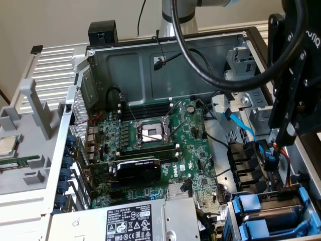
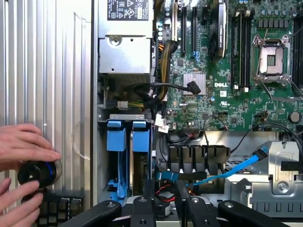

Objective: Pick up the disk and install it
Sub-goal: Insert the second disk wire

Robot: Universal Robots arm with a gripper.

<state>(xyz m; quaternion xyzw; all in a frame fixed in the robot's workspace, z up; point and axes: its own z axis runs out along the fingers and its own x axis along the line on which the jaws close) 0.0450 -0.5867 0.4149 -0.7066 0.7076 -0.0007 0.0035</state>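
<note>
My gripper (image 2: 168,210) hangs over the open computer case, its black fingers (image 2: 142,208) apart with only cables and the case floor visible between them. In the exterior view the gripper (image 1: 284,135) stands at the exterior view's right, above the drive area. Just beside it, two blue plastic carriers (image 2: 128,139) sit side by side in the drive bay (image 1: 266,213). The disk itself is out of view; I see no silver labelled face on either carrier.
A motherboard (image 1: 150,145) with an open processor socket (image 2: 272,59) fills the case. The grey power-supply box (image 1: 130,223) lies near the front. Blue cables (image 2: 236,170) run near the bay. A person's hands (image 2: 23,146) hold a black knob (image 2: 38,172). A small chip (image 1: 7,145) rests on a grey tray.
</note>
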